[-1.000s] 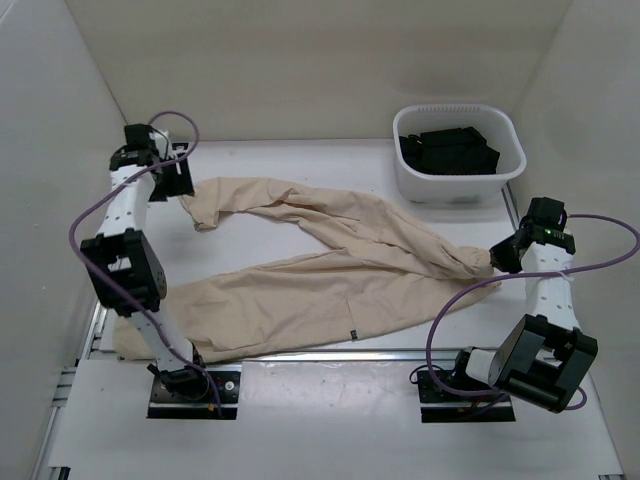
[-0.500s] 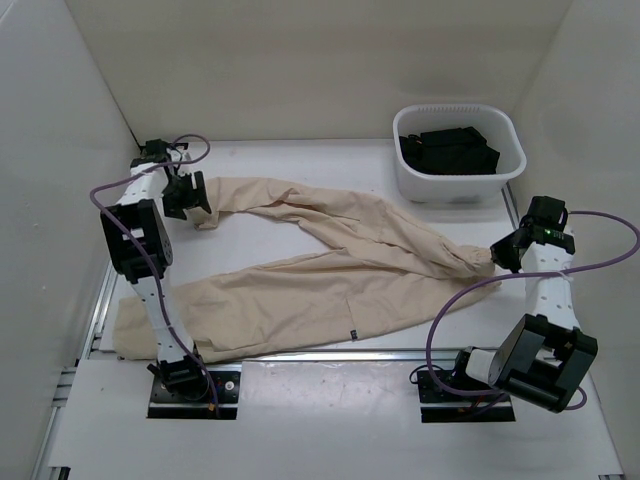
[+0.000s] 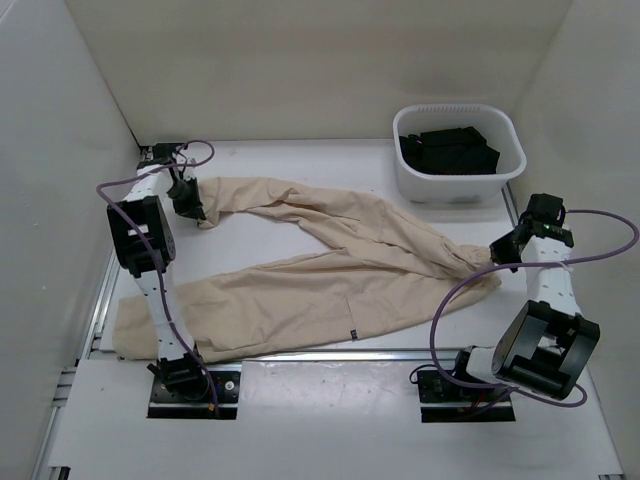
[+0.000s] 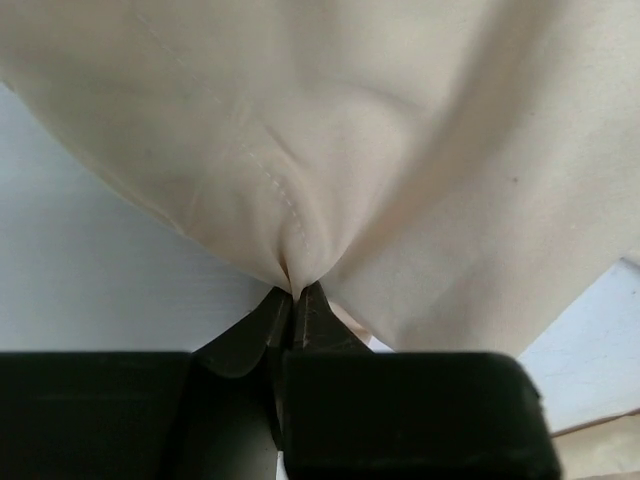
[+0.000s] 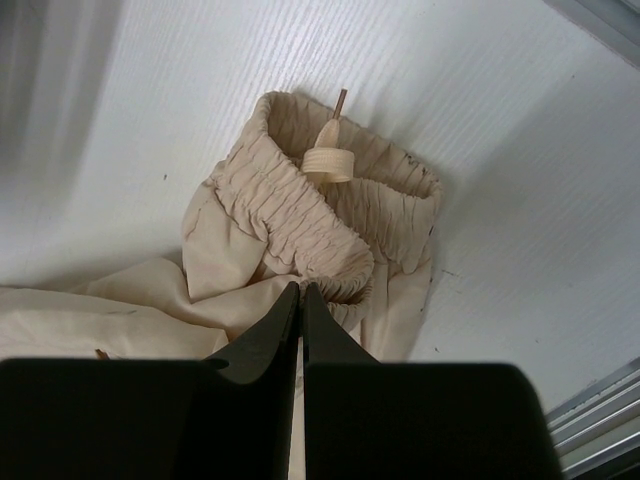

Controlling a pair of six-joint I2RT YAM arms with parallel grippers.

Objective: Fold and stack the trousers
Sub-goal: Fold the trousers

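Observation:
The beige trousers (image 3: 330,285) lie spread across the table, one leg running to the back left and the other to the near left. My left gripper (image 3: 188,205) is at the end of the back leg. In the left wrist view it (image 4: 295,291) is shut, with a fold of the cloth (image 4: 330,150) pinched at its tips. My right gripper (image 3: 497,252) is at the trousers' right end. In the right wrist view it (image 5: 301,288) is shut on the edge of the gathered waistband (image 5: 290,225), below the drawstring end (image 5: 327,160).
A white basket (image 3: 480,189) holding black garments (image 3: 448,150) stands at the back right, just behind the right arm. White walls close in the table on the left, back and right. A metal rail (image 3: 400,352) runs along the near edge.
My left gripper has swung from above the table's back left down to the end of the back trouser leg and has shut on it. The right gripper has barely moved.

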